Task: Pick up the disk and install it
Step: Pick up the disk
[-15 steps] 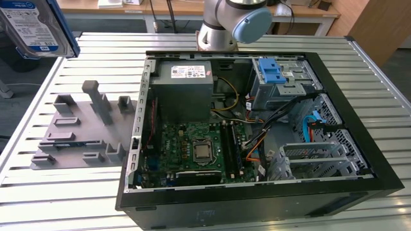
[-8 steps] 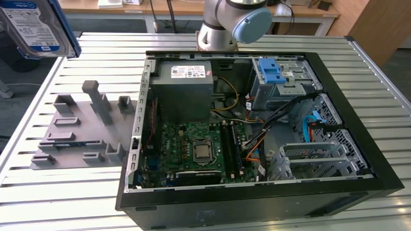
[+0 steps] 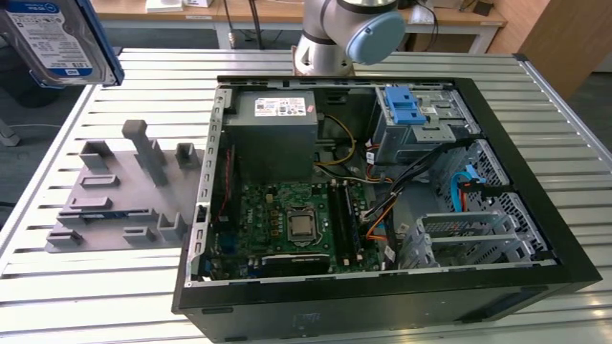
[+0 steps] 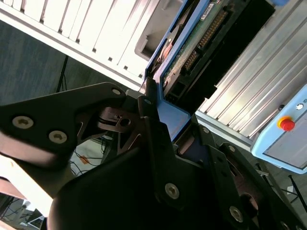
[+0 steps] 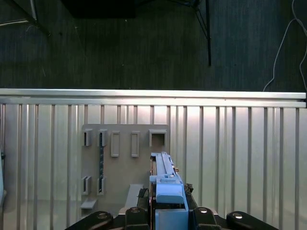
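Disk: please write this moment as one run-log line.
gripper: fingers shut on disk | disk: raised above grey fixture | computer case: open, disk not installed

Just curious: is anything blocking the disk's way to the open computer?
Nothing visible. The hand grips the disk high above the table; only air lies between it and the open case. The grey rack sits lower, beside the case.

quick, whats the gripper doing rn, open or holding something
Gripper: shut on the disk, clamping its blue carrier and holding it above the slatted table.
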Controlling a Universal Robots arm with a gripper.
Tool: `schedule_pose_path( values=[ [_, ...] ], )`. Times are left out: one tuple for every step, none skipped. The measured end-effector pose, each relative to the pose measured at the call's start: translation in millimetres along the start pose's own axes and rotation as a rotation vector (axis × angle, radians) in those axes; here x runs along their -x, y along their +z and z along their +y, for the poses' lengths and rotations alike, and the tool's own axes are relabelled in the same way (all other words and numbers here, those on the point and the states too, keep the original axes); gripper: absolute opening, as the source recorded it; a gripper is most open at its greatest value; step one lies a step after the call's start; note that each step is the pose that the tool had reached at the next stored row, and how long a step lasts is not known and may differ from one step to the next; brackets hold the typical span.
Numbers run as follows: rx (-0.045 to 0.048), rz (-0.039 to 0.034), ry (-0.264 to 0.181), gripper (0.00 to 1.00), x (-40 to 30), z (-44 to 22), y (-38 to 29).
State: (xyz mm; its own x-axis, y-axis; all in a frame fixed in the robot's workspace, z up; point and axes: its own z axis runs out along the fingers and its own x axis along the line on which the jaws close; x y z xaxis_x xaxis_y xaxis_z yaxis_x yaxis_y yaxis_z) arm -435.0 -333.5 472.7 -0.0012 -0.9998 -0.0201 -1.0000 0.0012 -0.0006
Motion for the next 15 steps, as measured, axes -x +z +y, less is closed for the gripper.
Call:
schedule_pose_path(
  values=[
    [0.0,0.0,0.0,0.36,0.0,-0.7,0.0],
    [0.0,0.0,0.0,0.36,0.0,-1.4,0.0],
    [0.0001,0.0,0.0,0.36,0.0,-2.3,0.0],
    [0.0001,0.0001,0.0,0.36,0.0,-3.3,0.0],
    [0.0001,0.0,0.0,0.36,0.0,-4.3,0.0],
    [0.0001,0.0,0.0,0.36,0.0,-5.3,0.0],
    [0.0001,0.0,0.0,0.36,0.0,-6.3,0.0],
    [0.0001,0.0,0.0,0.36,0.0,-7.5,0.0],
    [0.0,0.0,0.0,0.36,0.0,-8.6,0.0],
    [0.0,0.0,0.0,0.36,0.0,-9.7,0.0],
    [0.0001,0.0001,0.0,0.36,0.0,-10.7,0.0],
    [0.0,0.0,0.0,0.36,0.0,-11.6,0.0],
    [0.0001,0.0001,0.0,0.36,0.0,-12.5,0.0],
    [0.0001,0.0001,0.0,0.36,0.0,-13.3,0.0],
    [0.0,0.0,0.0,0.36,0.0,-14.1,0.0]
  ],
)
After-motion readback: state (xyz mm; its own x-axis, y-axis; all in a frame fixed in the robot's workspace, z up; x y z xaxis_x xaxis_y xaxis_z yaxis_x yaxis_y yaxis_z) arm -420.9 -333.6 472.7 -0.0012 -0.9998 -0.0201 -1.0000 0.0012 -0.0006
